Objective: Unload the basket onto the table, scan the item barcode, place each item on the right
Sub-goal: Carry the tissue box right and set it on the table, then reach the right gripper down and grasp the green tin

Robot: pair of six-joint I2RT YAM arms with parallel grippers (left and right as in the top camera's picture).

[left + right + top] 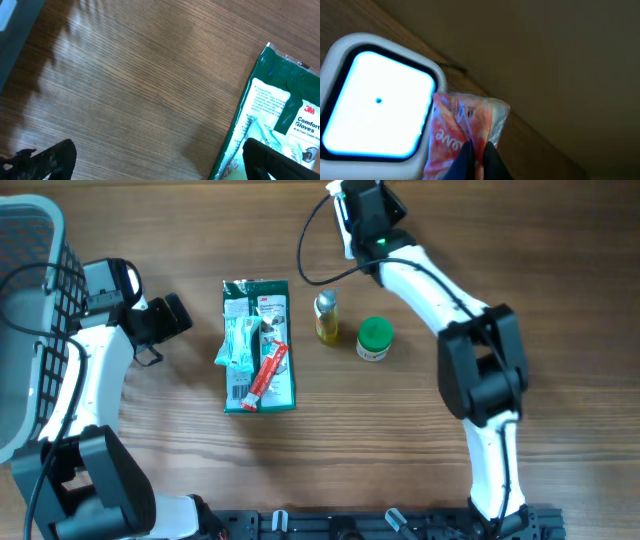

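Scan step in hand: right end effector [477, 150] is clamped on an orange-red packet [465, 122], up at the far edge of the surface and just beside the scanner [375, 100], whose window glows white. Can't tell if the barcode faces the window; the packet sits off to its side. Next move prob. is to carry the packet away + let it go. Left end effector [172, 318] hangs w/ fingers wide apart, holding nothing, near the gloves pack [258, 345].
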